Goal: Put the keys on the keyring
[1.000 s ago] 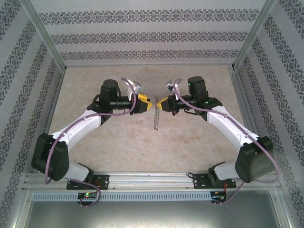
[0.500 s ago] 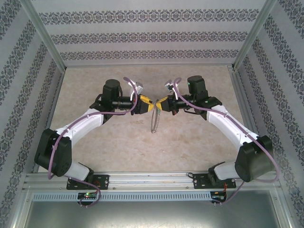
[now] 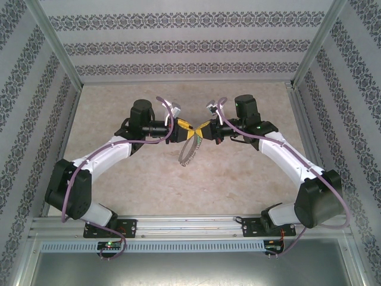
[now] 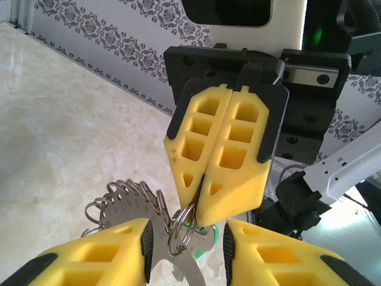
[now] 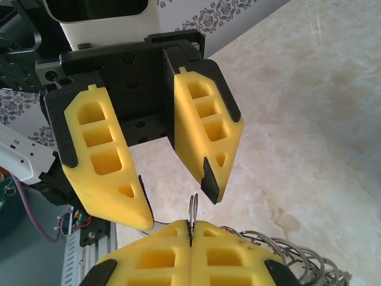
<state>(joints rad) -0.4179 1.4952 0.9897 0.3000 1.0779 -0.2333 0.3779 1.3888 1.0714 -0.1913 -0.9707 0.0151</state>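
My right gripper [image 5: 191,229] is shut on a small split ring [image 5: 191,205] of the keyring. The keyring [image 4: 124,211] is a bunch of wire rings on a numbered metal strip, and in the top view it hangs as a grey loop [image 3: 186,154] under the two grippers. A tiny silver key [image 4: 199,241] with a green head sits at that split ring; whether it is threaded on I cannot tell. My left gripper [image 4: 186,233] faces the right gripper [image 4: 199,208] tip to tip, its jaws open around ring, key and strip. The left pad lies close against the strip.
Both arms meet over the middle of the beige marbled table [image 3: 238,173]. Patterned walls [image 3: 190,44] close in the back and both sides. An aluminium rail [image 3: 190,225] with the arm bases runs along the near edge.
The left gripper has come closer to the right one and its jaws have narrowed a little. The hanging keyring has swung from straight down into a curve bowed to the left.
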